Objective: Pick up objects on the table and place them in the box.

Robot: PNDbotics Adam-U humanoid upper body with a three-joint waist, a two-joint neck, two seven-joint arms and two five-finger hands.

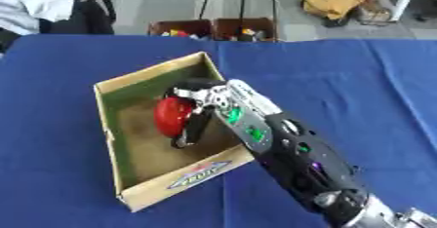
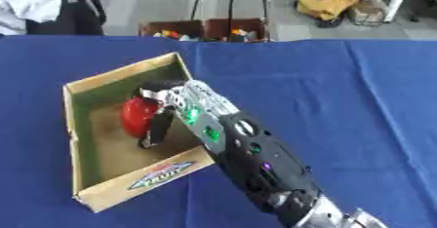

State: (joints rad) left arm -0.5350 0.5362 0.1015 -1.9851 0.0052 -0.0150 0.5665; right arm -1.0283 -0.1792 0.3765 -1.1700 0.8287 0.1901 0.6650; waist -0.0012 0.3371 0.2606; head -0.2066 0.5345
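I have the right hand [image 1: 198, 106] reaching in from lower right, fingers curled around a red object [image 1: 173, 115] inside the box [image 1: 153, 195], centre-left of frame on the blue surface [image 1: 341, 76].

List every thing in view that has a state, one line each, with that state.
Cardboard box: open at the top, resting on the blue tablecloth, nothing in it but what the hand holds.
Red round object: held inside the box, gripped by the right hand; whether it touches the box floor cannot be told.
Right hand: reaching into the box, fingers curled round the red object.
Left hand: not in view.
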